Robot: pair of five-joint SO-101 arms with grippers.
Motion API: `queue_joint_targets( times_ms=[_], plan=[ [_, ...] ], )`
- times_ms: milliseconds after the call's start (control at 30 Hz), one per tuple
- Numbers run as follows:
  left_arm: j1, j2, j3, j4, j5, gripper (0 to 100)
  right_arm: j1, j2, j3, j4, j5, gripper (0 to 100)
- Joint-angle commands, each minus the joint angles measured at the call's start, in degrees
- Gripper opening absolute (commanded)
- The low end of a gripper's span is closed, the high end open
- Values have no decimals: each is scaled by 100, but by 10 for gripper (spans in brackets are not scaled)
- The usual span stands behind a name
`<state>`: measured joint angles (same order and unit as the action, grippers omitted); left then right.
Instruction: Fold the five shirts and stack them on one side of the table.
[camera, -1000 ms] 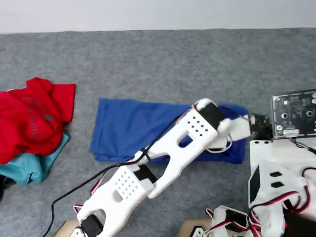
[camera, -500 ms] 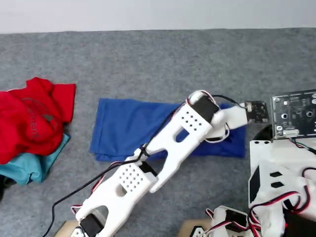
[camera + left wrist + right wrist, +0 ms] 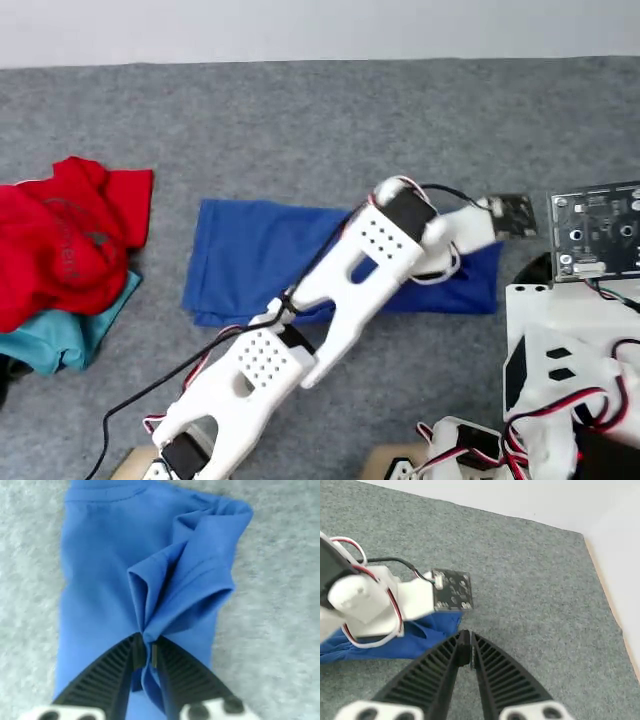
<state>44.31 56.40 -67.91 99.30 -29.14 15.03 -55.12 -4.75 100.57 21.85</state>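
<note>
A blue shirt (image 3: 260, 265) lies flat across the middle of the grey mat, folded into a long strip. My left arm (image 3: 385, 240) stretches over it to its right end. There my left gripper (image 3: 145, 652) is shut on a pinched-up fold of the blue shirt (image 3: 100, 570), which rises off the flat cloth below. At the left of the mat a crumpled red shirt (image 3: 60, 240) lies on top of a teal shirt (image 3: 60, 335). My right gripper (image 3: 466, 647) is shut with nothing in it, above bare mat just beyond the blue shirt's (image 3: 395, 642) right end.
The right arm, with a circuit board (image 3: 595, 235) on it, reaches over the right part of the mat. The mat's far half (image 3: 330, 130) is bare. A light wall runs along the far edge.
The left arm's wrist has risen and swung toward the far side, and the blue shirt's right end has been pulled up and slightly left with it. The right arm has not moved.
</note>
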Motion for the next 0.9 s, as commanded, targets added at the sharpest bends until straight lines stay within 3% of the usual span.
queue_joint_targets(
  times_ms=[0,233,700,867],
  plan=[
    [527,-747,497,132,53,8,48,-66,9,215,44,9],
    [1292,-1600,1938,132,70,7,66,-66,9,215,53,9],
    [1758,-2479,3846,114,70,6,75,-75,-18,224,53,9],
    [1670,-2444,3916,-18,79,6,57,-312,26,224,53,9]
  ],
)
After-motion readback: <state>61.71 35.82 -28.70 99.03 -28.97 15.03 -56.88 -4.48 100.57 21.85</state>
